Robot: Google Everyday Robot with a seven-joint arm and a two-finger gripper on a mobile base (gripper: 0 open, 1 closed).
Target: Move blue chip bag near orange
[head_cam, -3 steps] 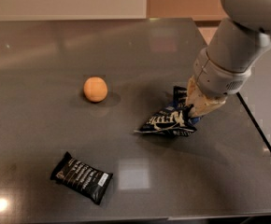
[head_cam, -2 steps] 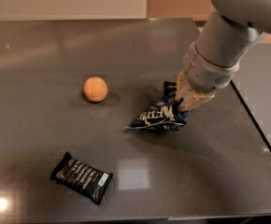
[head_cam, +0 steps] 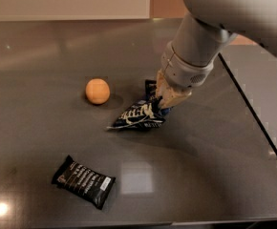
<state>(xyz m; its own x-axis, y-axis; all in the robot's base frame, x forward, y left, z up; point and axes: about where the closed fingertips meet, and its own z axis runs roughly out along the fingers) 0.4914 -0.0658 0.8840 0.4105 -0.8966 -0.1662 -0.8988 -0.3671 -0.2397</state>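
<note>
The blue chip bag (head_cam: pixel 137 116) is a crinkly navy packet with white lettering, near the middle of the dark table, its left tip low by the table. My gripper (head_cam: pixel 160 100) comes down from the upper right on its grey arm and is shut on the bag's right end. The orange (head_cam: pixel 97 90) is a small round fruit on the table, a short way to the left of the bag and slightly further back. A gap of bare table lies between the bag's tip and the orange.
A smaller black packet with white print (head_cam: pixel 83 181) lies at the front left. The dark table (head_cam: pixel 38 128) has its right edge (head_cam: pixel 253 113) running diagonally on the right and its front edge along the bottom. A light glare spot sits at the front left corner.
My gripper has carried the blue chip bag leftward across the table, toward the orange. The orange and the black packet have not moved.
</note>
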